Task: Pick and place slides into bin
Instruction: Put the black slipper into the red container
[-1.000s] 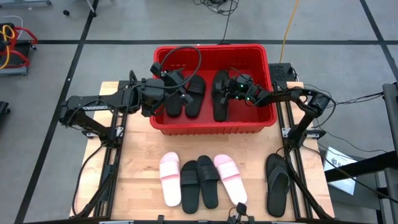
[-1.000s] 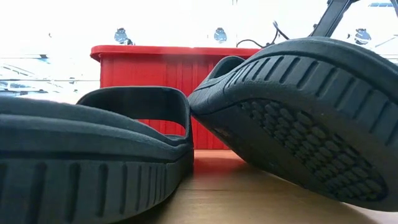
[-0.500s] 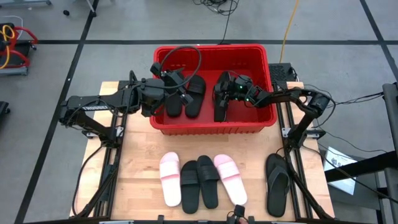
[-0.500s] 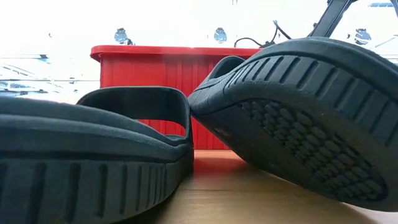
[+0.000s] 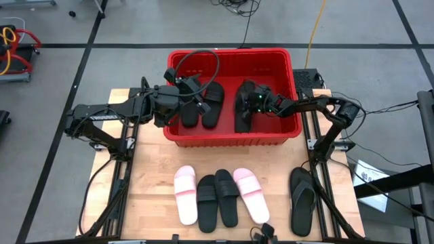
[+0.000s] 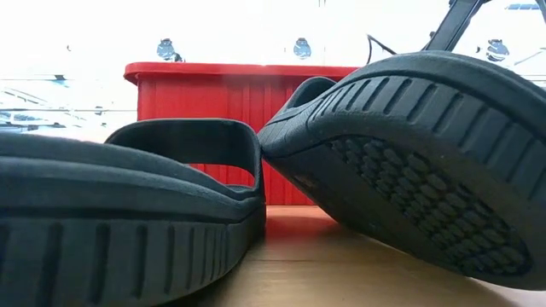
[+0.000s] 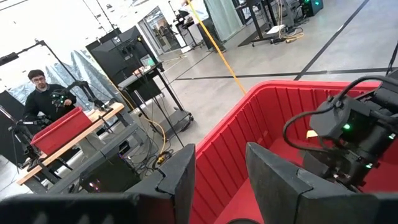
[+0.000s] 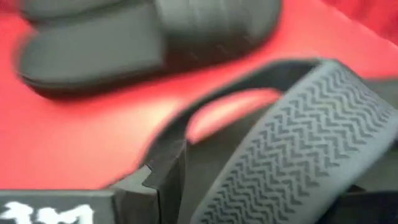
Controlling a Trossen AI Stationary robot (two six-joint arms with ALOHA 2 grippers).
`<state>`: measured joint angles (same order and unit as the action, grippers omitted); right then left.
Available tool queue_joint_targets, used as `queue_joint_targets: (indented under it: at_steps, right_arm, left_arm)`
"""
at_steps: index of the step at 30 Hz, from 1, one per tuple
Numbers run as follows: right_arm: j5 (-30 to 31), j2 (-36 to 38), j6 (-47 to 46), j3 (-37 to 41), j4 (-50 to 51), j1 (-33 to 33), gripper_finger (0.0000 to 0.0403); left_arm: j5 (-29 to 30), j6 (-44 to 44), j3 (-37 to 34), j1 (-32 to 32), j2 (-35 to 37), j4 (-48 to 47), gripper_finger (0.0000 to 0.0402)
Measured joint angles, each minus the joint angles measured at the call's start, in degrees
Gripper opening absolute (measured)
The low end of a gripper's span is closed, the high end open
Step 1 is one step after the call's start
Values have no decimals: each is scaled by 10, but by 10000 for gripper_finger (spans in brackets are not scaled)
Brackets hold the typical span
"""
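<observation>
High view, red bin (image 5: 230, 139), three black slides (image 5: 201, 102) inside

The large rectangular red plastic bin (image 5: 232, 95) sits at the far middle of the wooden worktop (image 5: 156, 176). Inside it, two black band slides (image 5: 201, 103) lie at the left and a black thong flip-flop (image 5: 244, 108) at the right. Near the front edge lie a pale pink slide (image 5: 186, 194), two black slides (image 5: 218, 198), another pink slide (image 5: 250, 195), and, far right, a black flip-flop (image 5: 303, 201).
</observation>
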<state>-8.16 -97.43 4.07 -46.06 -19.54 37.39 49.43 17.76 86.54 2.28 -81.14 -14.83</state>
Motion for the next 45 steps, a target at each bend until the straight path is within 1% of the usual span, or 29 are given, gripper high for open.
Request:
queue_joint_targets:
  at_steps: [3,5,8,10,12,15,16,23,24,27,28,29,33,36,38,45]
  right_arm:
    - [53,0,0,0,24,0,178]
    - [76,0,1,0,31,0,177]
    - [87,0,4,0,26,0,173]
    - [93,0,24,0,11,0,172]
    - [73,0,51,0,-8,0,170]
    - [3,0,74,0,-34,0,170]
    - [-9,0,75,0,-39,0,169]
    - [-11,0,91,0,-27,6,169]
    - [-18,0,93,0,-27,9,169]
    - [-74,-6,103,0,-44,12,169]
    - [-83,-9,102,0,-49,12,169]
    - [-79,-11,98,0,-51,12,169]
    - [17,-22,71,0,-41,8,169]
    - [68,-21,71,0,-32,8,169]
    - [82,-12,71,0,-16,8,169]
    - [82,29,48,0,-3,8,169]
  left_arm:
    - [0,0,0,0,0,0,150]
    - [0,0,0,0,0,0,150]
    - [0,0,0,0,0,0,150]
    - [0,0,0,0,0,0,150]
    - [0,0,0,0,0,0,150]
    - [0,0,0,0,0,0,150]
    - [0,0,0,0,0,0,150]
    - [0,0,0,0,0,0,150]
    - [0,0,0,0,0,0,150]
    - [0,0,0,0,0,0,150]
    - [0,0,0,0,0,0,150]
    - [0,0,0,0,0,0,150]
    - [0,0,0,0,0,0,150]
    - [0,0,0,0,0,0,150]
    - [0,0,0,0,0,0,150]
    - [0,0,0,0,0,0,150]
